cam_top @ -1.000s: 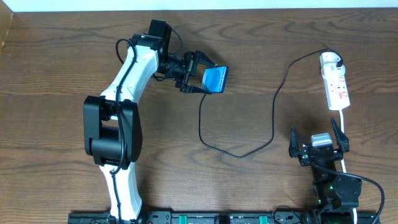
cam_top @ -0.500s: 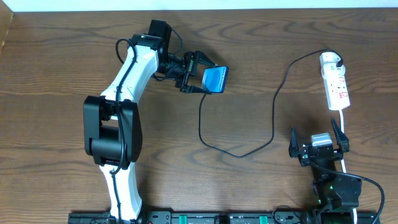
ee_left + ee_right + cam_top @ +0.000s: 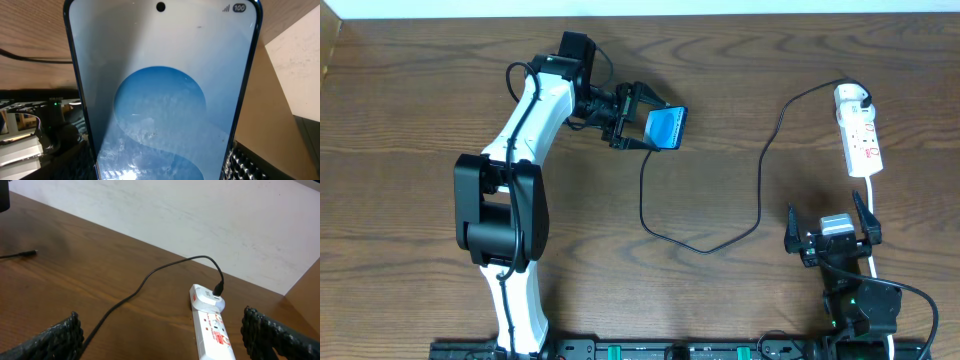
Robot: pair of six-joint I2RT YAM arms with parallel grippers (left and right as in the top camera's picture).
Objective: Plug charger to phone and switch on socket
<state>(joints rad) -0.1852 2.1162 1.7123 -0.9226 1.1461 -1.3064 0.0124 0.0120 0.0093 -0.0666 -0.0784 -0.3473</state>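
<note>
My left gripper point(image 3: 644, 124) is shut on the phone point(image 3: 668, 128) and holds it tilted above the table at the back centre. In the left wrist view the phone's blue screen point(image 3: 160, 90) fills the frame between my fingers point(image 3: 160, 167). The charger's black cable point(image 3: 758, 190) loops across the table. Its tip point(image 3: 647, 156) lies just below the phone; in the right wrist view the tip point(image 3: 30, 254) lies loose on the wood. Its white plug point(image 3: 850, 96) sits in the socket strip point(image 3: 863, 140). My right gripper point(image 3: 826, 214) is open and empty, just short of the strip point(image 3: 214, 332).
The strip's white cord point(image 3: 874, 190) runs down past my right gripper. The table's back edge meets a pale wall point(image 3: 200, 220). The left arm's black base point(image 3: 566, 349) stands at the left.
</note>
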